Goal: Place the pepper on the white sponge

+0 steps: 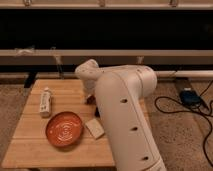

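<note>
Though behind arm point(125, 112), pincer point(94, 96) beside pepper point(90, 99)

Dark pepper point(90, 99) at jaws; cream sponge point(94, 128) apart

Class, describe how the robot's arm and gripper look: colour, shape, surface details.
The arm is smooth off-white: thick rounded tubular links and a bulbous joint. Small dark round holes dot the big link; no cables or markings show. The gripper, over the middle of the table, shows only as a dark bit beside the arm.
</note>
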Robot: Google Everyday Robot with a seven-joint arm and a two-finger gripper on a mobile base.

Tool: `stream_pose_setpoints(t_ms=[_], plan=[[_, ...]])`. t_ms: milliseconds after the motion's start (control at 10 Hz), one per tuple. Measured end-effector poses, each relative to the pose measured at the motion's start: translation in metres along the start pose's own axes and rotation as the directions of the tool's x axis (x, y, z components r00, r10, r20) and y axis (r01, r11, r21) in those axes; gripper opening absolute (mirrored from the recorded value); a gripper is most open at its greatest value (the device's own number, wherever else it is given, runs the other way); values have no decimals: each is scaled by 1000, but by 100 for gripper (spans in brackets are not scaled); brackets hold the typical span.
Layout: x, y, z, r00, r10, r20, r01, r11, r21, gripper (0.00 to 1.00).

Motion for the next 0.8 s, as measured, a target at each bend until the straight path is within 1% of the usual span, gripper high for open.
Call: stream_pose_setpoints(t_ms=[300, 400, 500, 600, 800], plan=[[8, 0, 3, 1000, -13, -13, 13, 1000, -5, 12], [11, 0, 3, 1000, -20, -17, 19, 1000, -5, 4], [16, 0, 1, 999, -31, -20, 31, 1000, -6, 0], [18, 1, -1, 999, -38, -20, 38, 999, -7, 0], [26, 5, -13, 997, -80, -7, 80, 997, -10, 0]])
